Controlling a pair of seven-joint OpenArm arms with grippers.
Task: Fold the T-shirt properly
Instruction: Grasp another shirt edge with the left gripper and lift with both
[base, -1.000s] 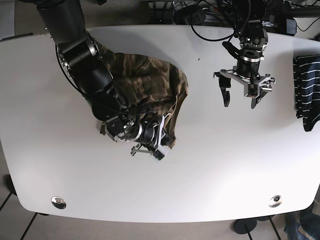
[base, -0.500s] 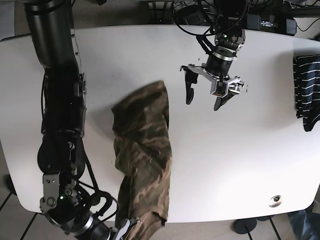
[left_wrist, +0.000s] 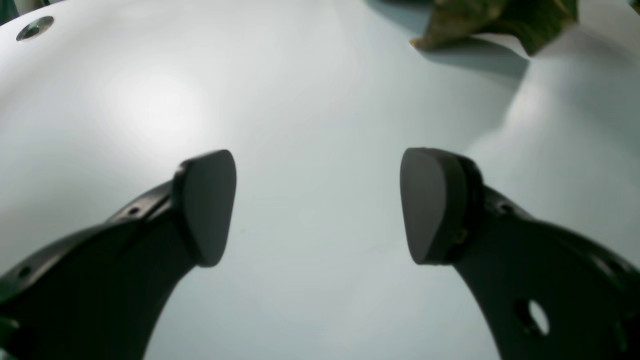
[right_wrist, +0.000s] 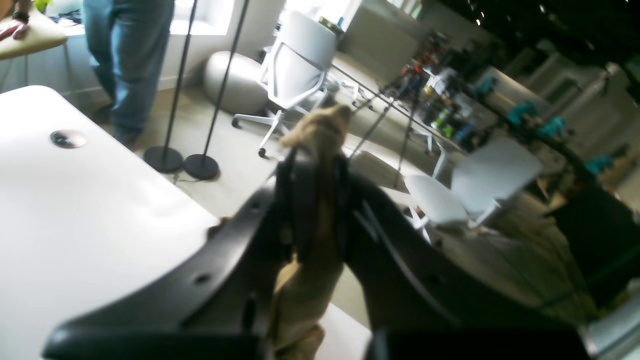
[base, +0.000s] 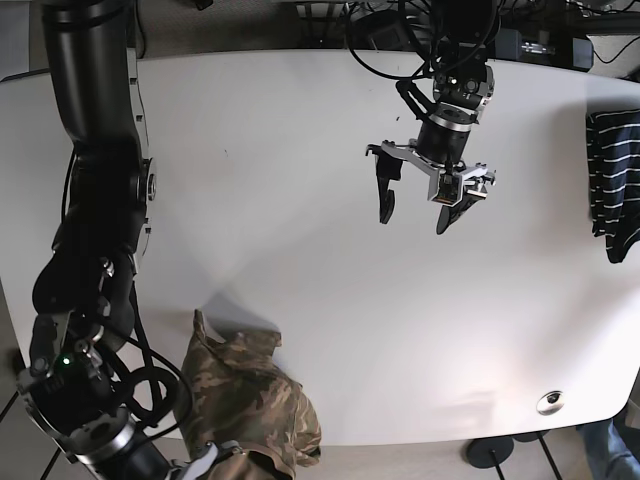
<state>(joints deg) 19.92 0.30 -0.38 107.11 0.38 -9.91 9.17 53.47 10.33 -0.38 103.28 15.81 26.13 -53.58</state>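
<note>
So far we have no fold made: our right gripper (right_wrist: 312, 200) pinches the camouflage T-shirt (base: 250, 400), held up in the air over the counter's (base: 300, 200) near edge. Farther back, our left gripper (base: 412, 205) hovers, fingers spread and empty. Spreading and every fold remain.

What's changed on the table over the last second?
The right gripper, shut on the camouflage T-shirt, has lifted it off the table's far left and carried it toward the near edge, where it now hangs in the air from the gripper. The left gripper moved in from the right toward the table's middle and is open, holding nothing. The striped garment at the right edge stayed put.
</note>
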